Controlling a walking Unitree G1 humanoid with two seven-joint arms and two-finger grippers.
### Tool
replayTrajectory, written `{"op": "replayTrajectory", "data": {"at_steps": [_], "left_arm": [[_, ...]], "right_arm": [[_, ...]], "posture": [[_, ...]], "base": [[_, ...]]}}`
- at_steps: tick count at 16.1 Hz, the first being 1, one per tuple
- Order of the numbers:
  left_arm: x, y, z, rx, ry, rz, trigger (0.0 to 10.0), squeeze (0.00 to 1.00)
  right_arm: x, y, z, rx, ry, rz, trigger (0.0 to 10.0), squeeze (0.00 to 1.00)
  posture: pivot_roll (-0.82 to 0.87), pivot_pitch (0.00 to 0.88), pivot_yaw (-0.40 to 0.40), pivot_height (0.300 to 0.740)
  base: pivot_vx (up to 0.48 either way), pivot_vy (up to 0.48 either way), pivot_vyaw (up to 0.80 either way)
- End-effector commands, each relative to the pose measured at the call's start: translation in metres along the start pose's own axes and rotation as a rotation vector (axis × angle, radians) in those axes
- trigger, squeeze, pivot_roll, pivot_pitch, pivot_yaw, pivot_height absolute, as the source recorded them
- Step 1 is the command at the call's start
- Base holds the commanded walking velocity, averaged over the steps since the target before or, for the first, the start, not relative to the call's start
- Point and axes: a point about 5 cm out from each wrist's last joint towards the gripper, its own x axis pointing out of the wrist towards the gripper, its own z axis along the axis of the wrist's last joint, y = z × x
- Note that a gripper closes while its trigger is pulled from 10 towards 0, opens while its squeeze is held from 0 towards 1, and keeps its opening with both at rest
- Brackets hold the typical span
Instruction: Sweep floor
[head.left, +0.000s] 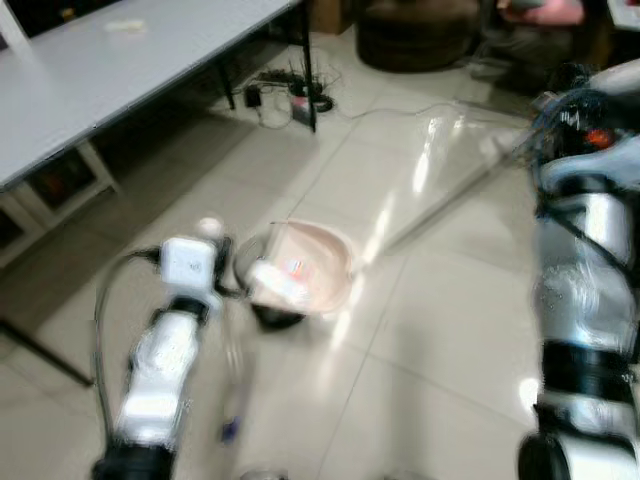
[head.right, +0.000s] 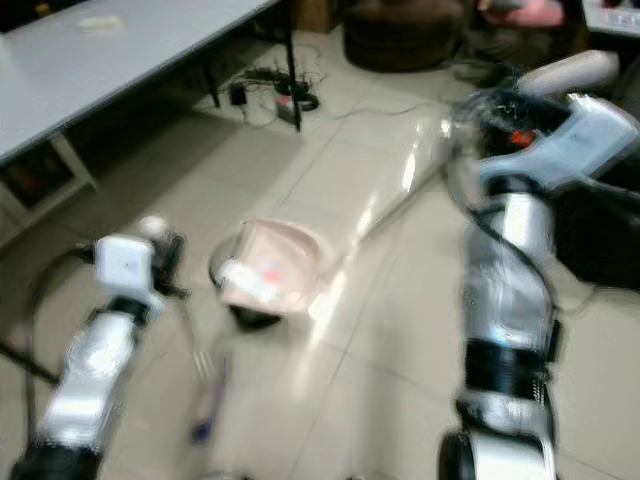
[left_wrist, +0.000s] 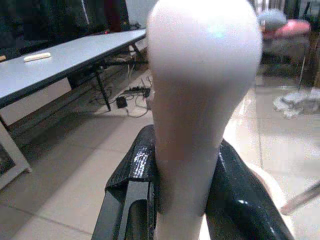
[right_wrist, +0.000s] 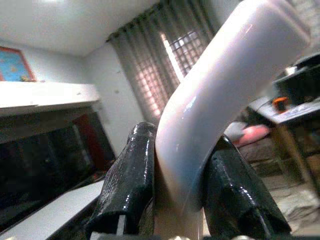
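Both head views are pretty blurry, but here's what I can make out. The left hand (left_wrist: 185, 200) has its two black fingers (left_wrist: 132, 185) clamped around a pale pink rounded handle (left_wrist: 200, 100), and from the head camera that arm sits low on the left over the tiled floor (head.left: 450, 330). Just beside it over a dark bin is a pinkish dustpan (head.left: 305, 270). The right hand (right_wrist: 180, 200) is closed tight on a bent white dustpan handle (right_wrist: 220, 90), up high on the right; a long pale pole (head.left: 440, 200) runs from there down toward the dustpan. A grey surface (head.left: 110, 70) stands at the upper left with a tangle of cables (head.left: 290, 90) under its far end.
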Motion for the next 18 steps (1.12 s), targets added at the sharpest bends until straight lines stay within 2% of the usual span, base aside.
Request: {"op": "replayTrajectory", "data": {"at_steps": [1,14,18], "left_arm": [[-0.0004,0.0115,0.0061,0.026,-0.025,0.033,10.0,0.00],[0.0006,0.0137,0.0066,0.032,-0.025,0.030,10.0,0.00],[0.0005,0.0140,0.0069,0.034,-0.026,0.025,10.0,0.00]], "right_arm": [[0.0045,0.0142,0.0072,0.033,-0.039,0.042,10.0,0.00],[0.0045,0.0143,0.0030,0.025,-0.022,0.043,10.0,0.00],[0.0036,0.0133,0.0012,0.031,-0.019,0.031,10.0,0.00]], "posture": [[0.02,0.033,0.032,0.740],[0.03,0.033,0.038,0.740],[0.03,0.036,0.041,0.740]], "base": [[0.394,0.000,0.00],[0.391,0.000,0.00],[0.393,0.000,0.54]]}}
